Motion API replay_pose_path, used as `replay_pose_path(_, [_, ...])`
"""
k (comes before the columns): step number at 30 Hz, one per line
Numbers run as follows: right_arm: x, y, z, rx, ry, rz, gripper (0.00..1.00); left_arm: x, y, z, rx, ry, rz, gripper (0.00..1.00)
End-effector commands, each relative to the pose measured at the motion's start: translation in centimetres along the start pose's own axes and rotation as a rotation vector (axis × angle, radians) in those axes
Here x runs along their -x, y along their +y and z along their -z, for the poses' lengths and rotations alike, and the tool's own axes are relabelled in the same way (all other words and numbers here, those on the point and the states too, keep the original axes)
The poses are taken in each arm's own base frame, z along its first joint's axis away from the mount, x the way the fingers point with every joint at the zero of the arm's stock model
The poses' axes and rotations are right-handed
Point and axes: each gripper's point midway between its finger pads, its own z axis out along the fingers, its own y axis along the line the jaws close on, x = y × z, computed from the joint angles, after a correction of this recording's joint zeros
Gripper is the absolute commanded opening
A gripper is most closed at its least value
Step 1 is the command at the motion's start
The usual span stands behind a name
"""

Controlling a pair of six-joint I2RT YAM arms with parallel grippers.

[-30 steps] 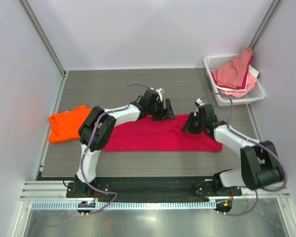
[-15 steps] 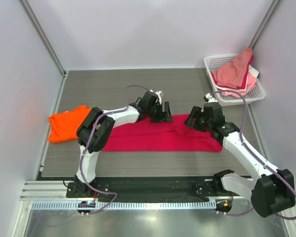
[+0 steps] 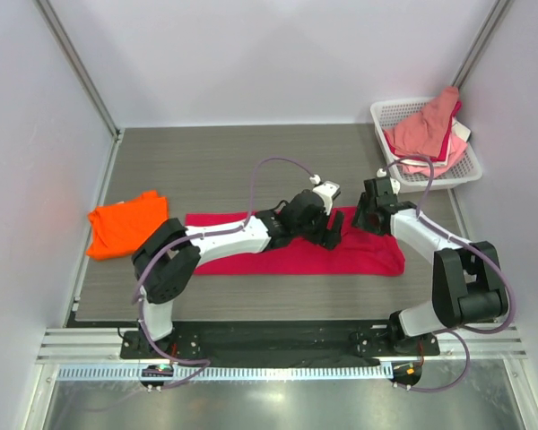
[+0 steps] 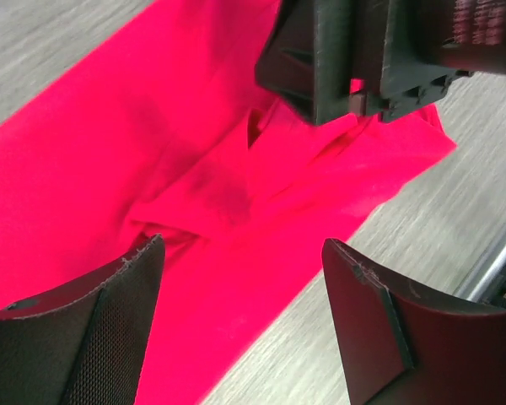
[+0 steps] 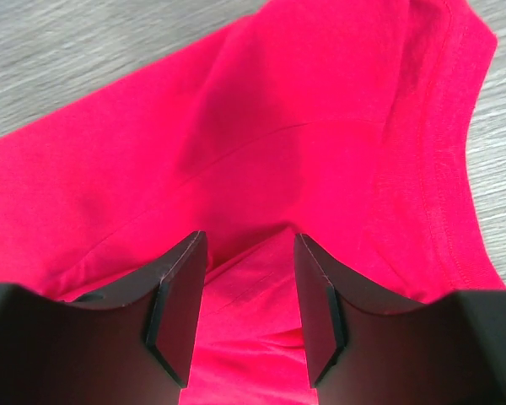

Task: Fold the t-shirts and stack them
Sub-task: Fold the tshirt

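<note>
The crimson-red t-shirt (image 3: 359,255) lies on the table as a long folded strip. It fills the left wrist view (image 4: 110,152) and the right wrist view (image 5: 320,101). The orange t-shirt (image 3: 125,224) lies folded at the left edge. My left gripper (image 3: 330,228) hovers over the strip's right part, jaws wide open and empty (image 4: 243,253). My right gripper (image 3: 368,218) sits just beyond it at the strip's far right corner. Its jaws are open (image 5: 247,245), with a raised fold of red cloth lying between them, not pinched. The right gripper's body shows in the left wrist view (image 4: 379,51).
A white lattice basket (image 3: 383,115) holding pink and red garments stands at the back right corner. Grey walls close in the table on the left, right and back. Bare wood-grain table (image 3: 251,161) lies behind the shirt.
My left gripper has swung right along the red shirt, from its far edge near the middle to its right part. My right gripper has shifted slightly back and right. The strip lies flatter.
</note>
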Motion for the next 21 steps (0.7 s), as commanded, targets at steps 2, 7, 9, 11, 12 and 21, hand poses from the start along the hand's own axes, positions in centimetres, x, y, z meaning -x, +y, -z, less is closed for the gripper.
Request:
replay_pose_path(2, [1.4,0.2,0.0,0.012,-0.055,-0.012,0.5,2.6,1.2,-0.6,0.09,-0.05,-0.055,0.75])
replay_pose_path(7, [-0.8,-0.7,0.5,0.015,-0.024,-0.014,0.31,1.6,1.8,-1.8,0.15,0.002,-0.064,0.74])
replay_pose_path(9, [-1.6,-1.0,0.7,0.021,-0.015,-0.017,0.31,1.5,1.9,-2.2,0.16,0.016,-0.063,0.73])
replay_pose_path(11, [-1.7,-1.1,1.2,0.029,-0.025,-0.019,0.34,1.3,1.9,-2.6,0.163,0.035,-0.065,0.73])
replay_pose_path(12, [-1.9,-1.3,1.3,0.025,-0.026,-0.022,0.41,1.3,1.8,-2.6,0.164,0.036,-0.067,0.73])
replay_pose_path(21, [-1.3,-1.7,1.9,0.007,-0.054,-0.028,0.48,0.3,0.3,-2.7,0.127,0.068,-0.111,0.66])
